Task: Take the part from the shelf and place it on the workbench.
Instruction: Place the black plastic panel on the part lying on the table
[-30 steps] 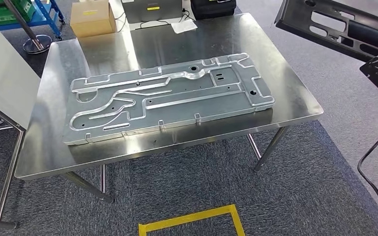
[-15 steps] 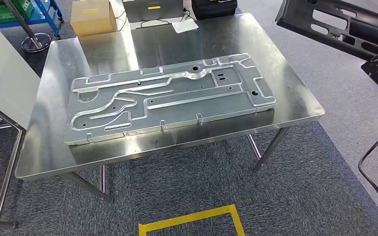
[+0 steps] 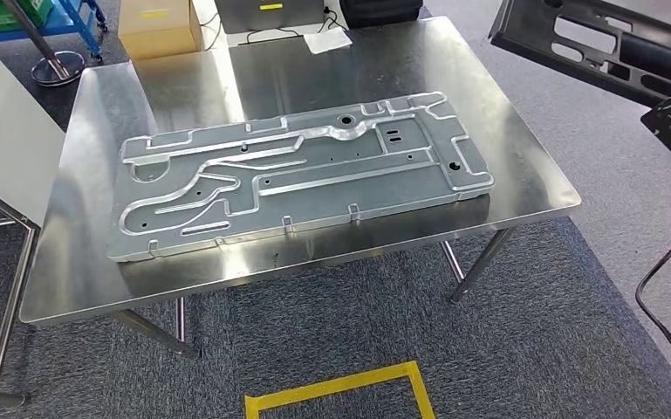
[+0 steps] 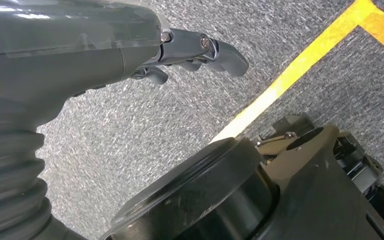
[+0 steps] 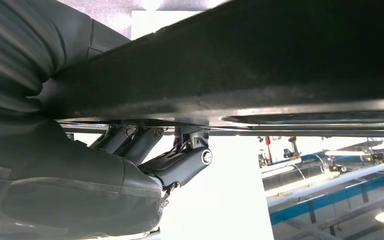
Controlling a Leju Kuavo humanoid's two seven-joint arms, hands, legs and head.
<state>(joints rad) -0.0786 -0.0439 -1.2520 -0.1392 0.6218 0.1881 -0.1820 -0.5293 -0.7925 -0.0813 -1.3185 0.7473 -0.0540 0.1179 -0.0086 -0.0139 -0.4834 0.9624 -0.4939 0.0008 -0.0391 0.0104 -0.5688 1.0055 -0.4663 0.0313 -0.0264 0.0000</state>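
Observation:
A black part (image 3: 595, 45), a long flat panel with cutouts, hangs in the air at the upper right of the head view, beyond the right end of the steel workbench (image 3: 87, 262). In the right wrist view my right hand (image 5: 176, 161) grips the black part (image 5: 259, 65), with its fingers (image 5: 135, 142) hooked on the edge. A large silver stamped panel (image 3: 301, 170) lies flat across the middle of the workbench. My left hand (image 4: 194, 52) hangs over grey carpet, holding nothing, its fingers loosely apart.
A white board on a metal frame (image 3: 0, 140) stands at the bench's left end. Behind the bench are a cardboard box (image 3: 159, 26), a sheet of paper (image 3: 327, 41) and a blue cart (image 3: 17, 17). Yellow floor tape (image 3: 340, 388) lies in front. A black cable (image 3: 663, 288) hangs at the right.
The whole head view has shifted slightly, so the camera has moved; the bench sits a little differently in frame. The black part keeps its place at the upper right.

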